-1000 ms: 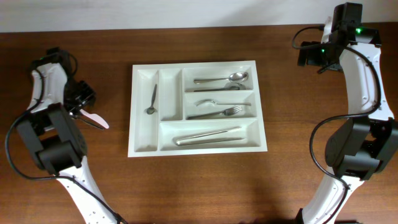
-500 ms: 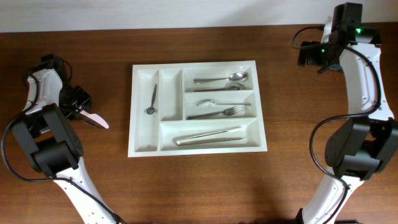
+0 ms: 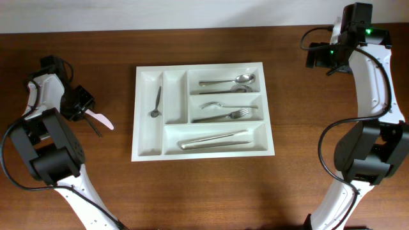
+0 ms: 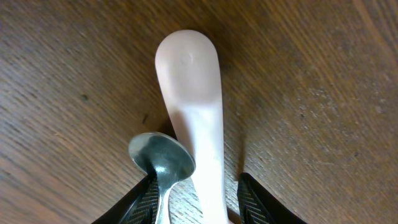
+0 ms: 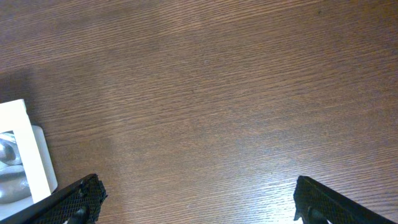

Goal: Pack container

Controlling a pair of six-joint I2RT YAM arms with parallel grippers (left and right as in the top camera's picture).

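The container is a large white cutlery tray at the table's middle. It holds a small spoon in a narrow compartment, spoons, forks and knives in the long ones. My left gripper is left of the tray and part open around a white plastic knife and a small metal spoon. In the left wrist view the white knife and the metal spoon sit between the fingers. My right gripper is open and empty at the far right.
Brown wooden table. The tray's corner shows at the left edge of the right wrist view. A white wall strip runs along the table's far edge.
My left gripper has moved down slightly and the white knife has moved slightly right, with a dark line now showing apart beneath it. The right arm has not moved.
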